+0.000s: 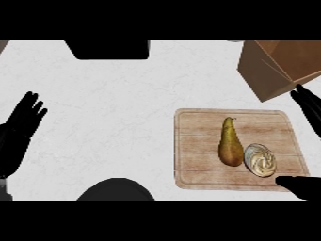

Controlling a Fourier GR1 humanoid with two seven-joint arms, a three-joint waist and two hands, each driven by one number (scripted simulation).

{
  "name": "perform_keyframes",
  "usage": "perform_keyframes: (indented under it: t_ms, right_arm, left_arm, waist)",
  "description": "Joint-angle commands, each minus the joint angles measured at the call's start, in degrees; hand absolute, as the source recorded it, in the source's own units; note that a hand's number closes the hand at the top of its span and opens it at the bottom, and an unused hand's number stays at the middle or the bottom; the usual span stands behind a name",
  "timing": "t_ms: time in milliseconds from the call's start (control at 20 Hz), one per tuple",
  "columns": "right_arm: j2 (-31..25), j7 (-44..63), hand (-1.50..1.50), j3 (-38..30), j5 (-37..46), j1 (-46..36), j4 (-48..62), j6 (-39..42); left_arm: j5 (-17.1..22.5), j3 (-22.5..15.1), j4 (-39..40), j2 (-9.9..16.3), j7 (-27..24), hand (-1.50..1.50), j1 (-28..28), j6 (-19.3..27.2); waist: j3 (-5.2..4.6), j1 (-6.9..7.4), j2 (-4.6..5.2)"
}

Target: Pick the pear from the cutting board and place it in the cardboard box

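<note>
- Right now you are looking at one pear point(228, 143), one cutting board point(197, 150), one cardboard box point(288, 66) and one pale, ridged shell-like object point(260, 160).
- You are seeing the pear lying lengthwise on the board, stem pointing away, with the shell-like object just beside it on the right, also on the board.
- Your right hand point(320, 117) is hovering at the board's right edge, fingers straight and spread apart, thumb at the board's near right corner, holding nothing.
- Your left hand point(15, 127) is resting open, fingers up, well apart at the view's left.
- You are finding the box beyond the board's far right corner; the white counter point(114, 103) is lying bare between the left hand and the board.
</note>
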Motion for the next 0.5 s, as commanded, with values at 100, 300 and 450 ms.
perform_keyframes:
  t_ms: [100,300,450]
  right_arm:
    - [-4.4,22.9,-1.50,7.4,5.2,-6.5,-3.4,15.5]
    - [1.9,37.5,-1.50,13.5,3.3,-15.3,-3.3,24.4]
    - [9.0,45.1,-1.50,15.6,0.0,-21.9,1.7,28.6]
  left_arm:
    - [-0.1,-1.2,-0.7,-0.3,1.0,0.00,-2.0,-0.7]
    - [-1.3,-2.5,-1.4,-2.0,1.9,0.00,-1.4,0.9]
    - [-0.6,-0.9,-0.5,-1.2,-0.6,0.00,0.6,-2.0]
  waist:
    - [0.00,1.95,0.33]
    - [0.20,2.47,0.36]
    - [0.28,2.53,0.39]
